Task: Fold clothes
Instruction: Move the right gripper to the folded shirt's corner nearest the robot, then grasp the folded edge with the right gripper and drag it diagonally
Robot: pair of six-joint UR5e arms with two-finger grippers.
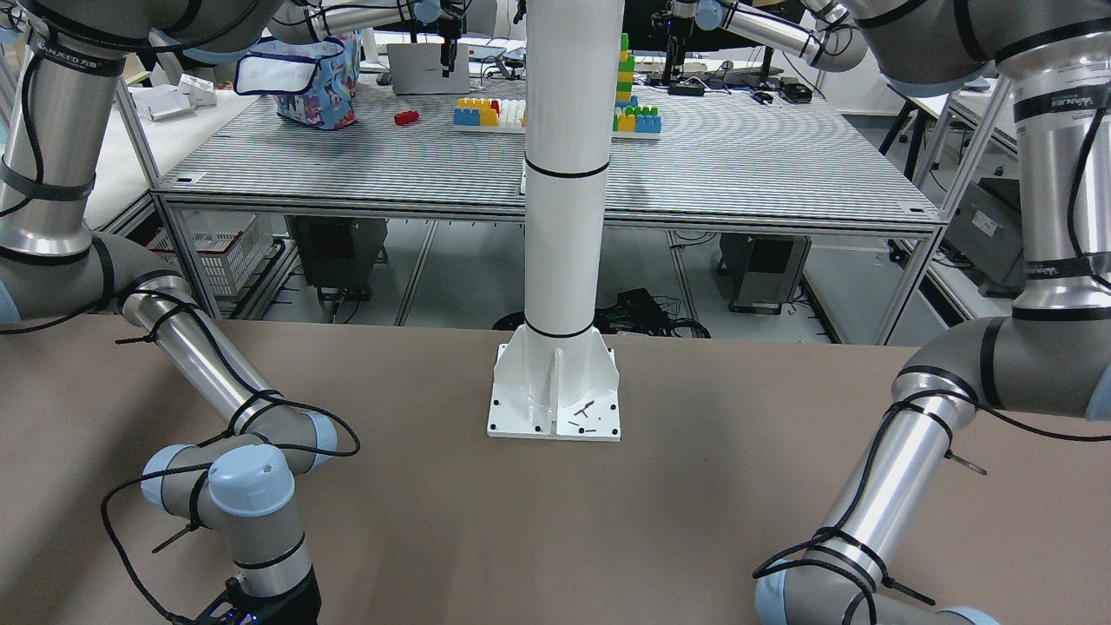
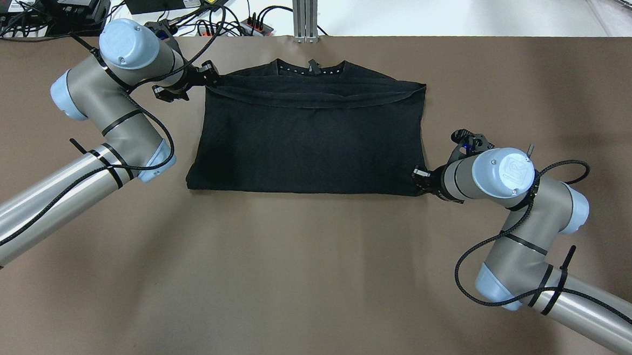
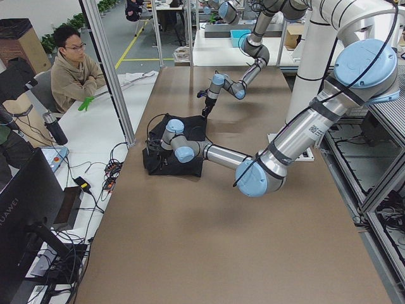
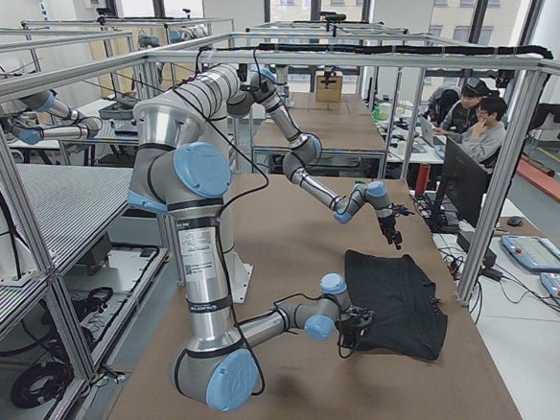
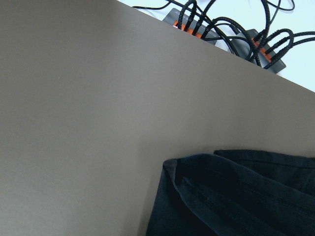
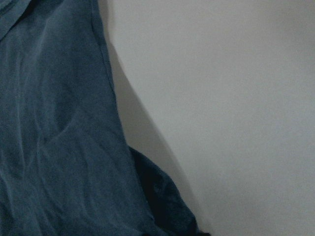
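Clothes flat on the table, mid-fold — left gripper looks pinched on a far corner, right gripper at a near corner — can't tell its grip. Next I'd want both corners secured, then fold over.

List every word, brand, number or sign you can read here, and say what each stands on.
"HUAWEI": back of the monitor, exterior left view.
"UR" logo: end cap of the right arm's wrist joint.
"WANJEED", partly hidden: black band around the right arm.
"WANJE", the rest hidden: matching band on the left arm.
Too small to read: the stickers on the arm links.
No print visible on the black garment.
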